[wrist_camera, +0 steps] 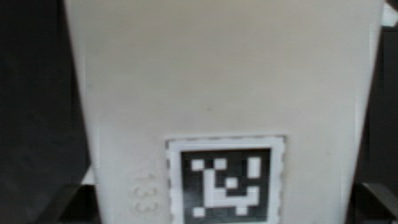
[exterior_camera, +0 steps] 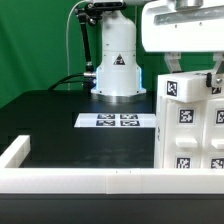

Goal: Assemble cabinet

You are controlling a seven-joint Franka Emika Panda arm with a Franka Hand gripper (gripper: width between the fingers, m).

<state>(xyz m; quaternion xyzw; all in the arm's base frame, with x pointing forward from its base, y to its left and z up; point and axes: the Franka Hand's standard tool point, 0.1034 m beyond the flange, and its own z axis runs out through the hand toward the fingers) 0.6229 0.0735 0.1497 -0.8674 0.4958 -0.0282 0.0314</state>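
Standing upright at the exterior view's right on the black surface [exterior_camera: 60,115], against the white rail [exterior_camera: 100,180]: cabinet [exterior_camera: 190,120], long axis vertical, tags facing the camera. Sitting directly above it, straddling its top edge: hand [exterior_camera: 192,68]. Filling the wrist view with 1 tagged face. Clenched on the cabinet. Lying well apart toward the arm's base: marker board [exterior_camera: 117,121].

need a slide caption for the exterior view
Panda arm's tool meets the top of the tagged white cabinet at the exterior view's right, marker board behind.
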